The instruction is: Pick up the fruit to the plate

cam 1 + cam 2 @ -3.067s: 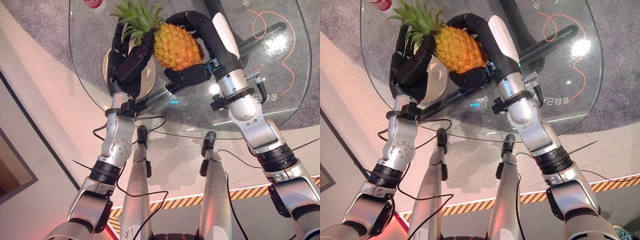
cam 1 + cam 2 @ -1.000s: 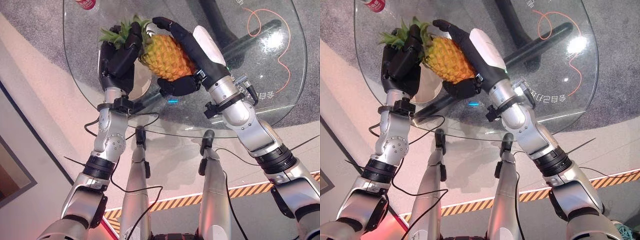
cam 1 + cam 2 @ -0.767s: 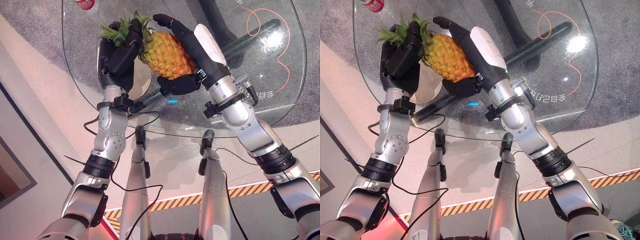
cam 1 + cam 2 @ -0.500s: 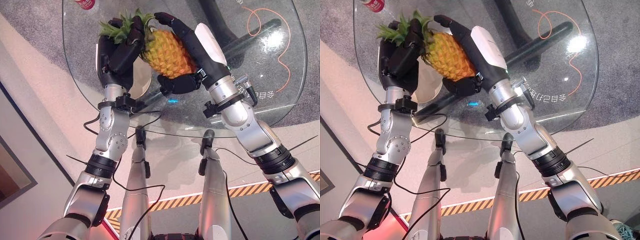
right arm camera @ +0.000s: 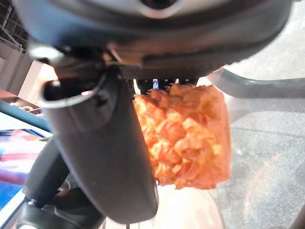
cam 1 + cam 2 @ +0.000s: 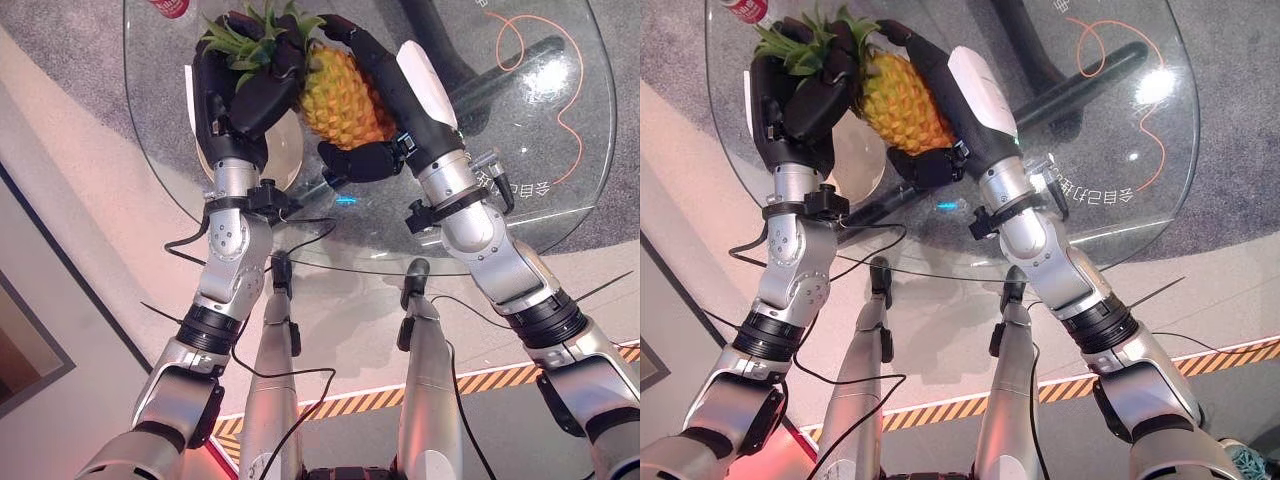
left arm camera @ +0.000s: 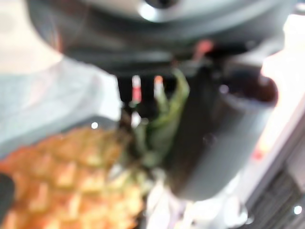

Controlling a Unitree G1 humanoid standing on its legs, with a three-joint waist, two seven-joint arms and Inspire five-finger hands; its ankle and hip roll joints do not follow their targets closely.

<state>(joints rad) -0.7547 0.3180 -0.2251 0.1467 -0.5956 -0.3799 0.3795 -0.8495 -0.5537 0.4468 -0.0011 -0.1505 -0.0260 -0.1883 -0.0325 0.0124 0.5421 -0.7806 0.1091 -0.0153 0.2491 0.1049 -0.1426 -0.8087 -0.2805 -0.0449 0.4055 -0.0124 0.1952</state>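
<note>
Pineapple (image 6: 345, 95), orange body with green crown (image 6: 250, 35), is held up between both hands above a round glass table (image 6: 560, 120). Left eye view: left hand (image 6: 235, 95) has its fingers curled round the leafy crown end; right hand (image 6: 385, 100) has its fingers bent over the far side of the body and its thumb tucked under the near side, gripping it. White plate (image 6: 285, 155) lies on the glass directly below the left hand, partly hidden by it; the fruit hangs above and just right of the plate, not resting on it. Red can (image 6: 170, 8) stands at the table's far left edge. Orange line (image 6: 560, 70) loops in print on the glass at far right. Right eye view: same grasp, pineapple (image 6: 900, 100) between left hand (image 6: 795, 95) and right hand (image 6: 960, 90), plate (image 6: 855, 160) beneath. Left wrist view: crown leaves (image 7: 159, 119) and scaled body (image 7: 62, 181) sit close against a dark finger (image 7: 214, 143). Right wrist view: pineapple body (image 5: 188, 138) sits beside the dark thumb (image 5: 107, 152).
</note>
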